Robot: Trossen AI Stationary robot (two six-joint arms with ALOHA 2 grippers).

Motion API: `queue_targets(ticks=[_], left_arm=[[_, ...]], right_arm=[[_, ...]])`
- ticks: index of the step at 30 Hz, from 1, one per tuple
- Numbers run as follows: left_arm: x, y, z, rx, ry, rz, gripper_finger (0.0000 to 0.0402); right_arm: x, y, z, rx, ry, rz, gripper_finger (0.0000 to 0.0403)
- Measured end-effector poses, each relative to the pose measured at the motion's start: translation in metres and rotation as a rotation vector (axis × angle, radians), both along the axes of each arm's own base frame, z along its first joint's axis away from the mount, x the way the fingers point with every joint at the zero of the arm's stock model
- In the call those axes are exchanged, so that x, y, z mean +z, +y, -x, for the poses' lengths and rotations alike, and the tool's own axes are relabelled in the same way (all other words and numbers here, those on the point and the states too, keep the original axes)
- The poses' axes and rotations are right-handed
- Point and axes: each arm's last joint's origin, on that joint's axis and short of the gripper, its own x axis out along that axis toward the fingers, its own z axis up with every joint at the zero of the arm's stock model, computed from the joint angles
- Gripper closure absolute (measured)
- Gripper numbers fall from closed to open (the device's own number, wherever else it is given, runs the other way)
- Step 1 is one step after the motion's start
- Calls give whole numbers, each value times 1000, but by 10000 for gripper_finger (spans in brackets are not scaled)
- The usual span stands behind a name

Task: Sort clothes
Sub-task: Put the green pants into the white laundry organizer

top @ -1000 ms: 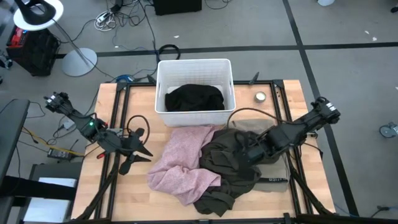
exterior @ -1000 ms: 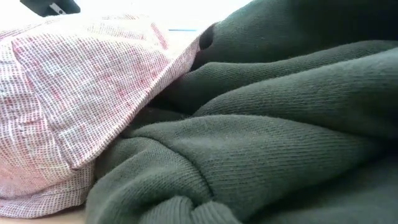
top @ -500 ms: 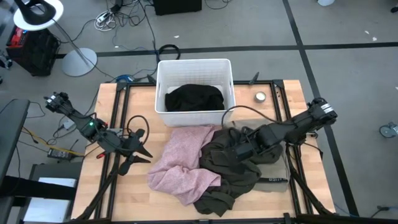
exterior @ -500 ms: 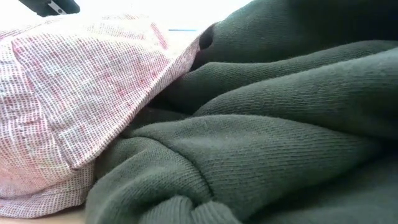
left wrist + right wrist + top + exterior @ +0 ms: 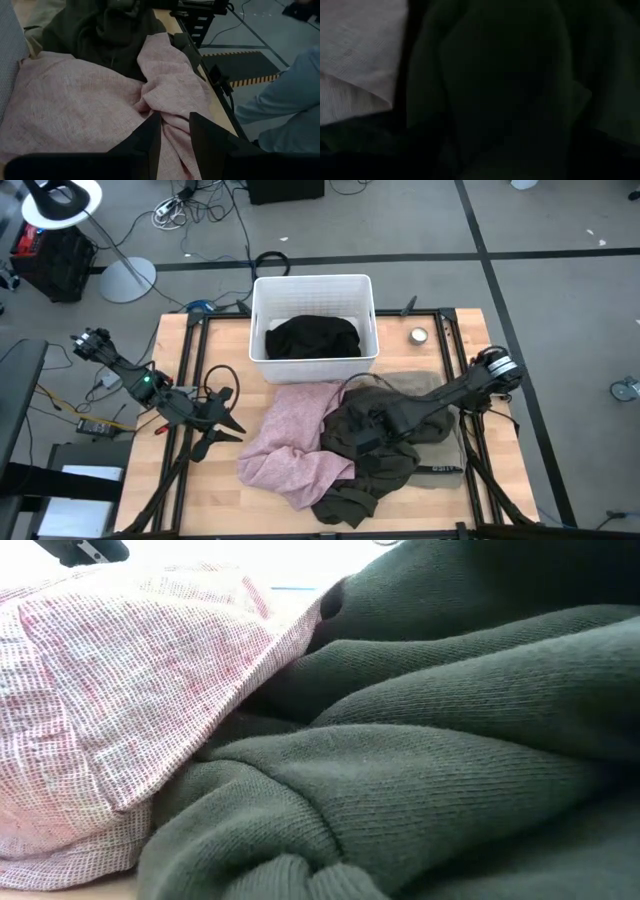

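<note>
Wooden slats make up the surface (image 5: 180, 500), seen from above with a white bin (image 5: 313, 288) at its far edge holding a black garment (image 5: 312, 337). A pink garment (image 5: 295, 442) and an olive-brown garment (image 5: 375, 445) lie heaped together in the middle. The right end effector (image 5: 362, 432) is low over the olive cloth, fingers spread wide and holding nothing; the step in hand looks like reaching in for a grasp. The left end effector (image 5: 222, 426) waits beside the pink garment.

Low view: pink weave (image 5: 110, 710) overlaps olive knit (image 5: 450, 770).

Left wrist: fingers (image 5: 147, 140) part-way apart, empty.

Right wrist: mostly dark fabric close up. Next it must close on a fold.
</note>
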Motion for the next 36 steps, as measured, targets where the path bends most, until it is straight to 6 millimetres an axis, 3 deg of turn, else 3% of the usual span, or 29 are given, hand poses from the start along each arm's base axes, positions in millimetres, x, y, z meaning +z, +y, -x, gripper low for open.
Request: queue_targets(ticks=[5, 9, 12, 16, 19, 25, 36], left_arm=[[1, 0, 0, 0, -7, 5, 296], [1, 0, 0, 0, -8, 6, 296], [1, 0, 0, 2, -7, 8, 296], [1, 0, 0, -1, -8, 13, 296], [1, 0, 0, -1, -8, 14, 296], [1, -1, -1, 7, -1, 36, 296], [1, -1, -1, 14, 3, 50, 296]], right_arm=[[-36, 0, -19, 14, 50, 16, 68], [-57, 1, -32, 36, 45, 27, 105], [-66, 0, -39, 29, 31, 23, 163], [-64, -5, -41, 11, 15, 22, 284], [-53, -10, -39, -5, -3, 2, 369], [-4, -25, -18, -124, -79, -7, 369], [88, -39, 48, -276, -308, -51, 369]])
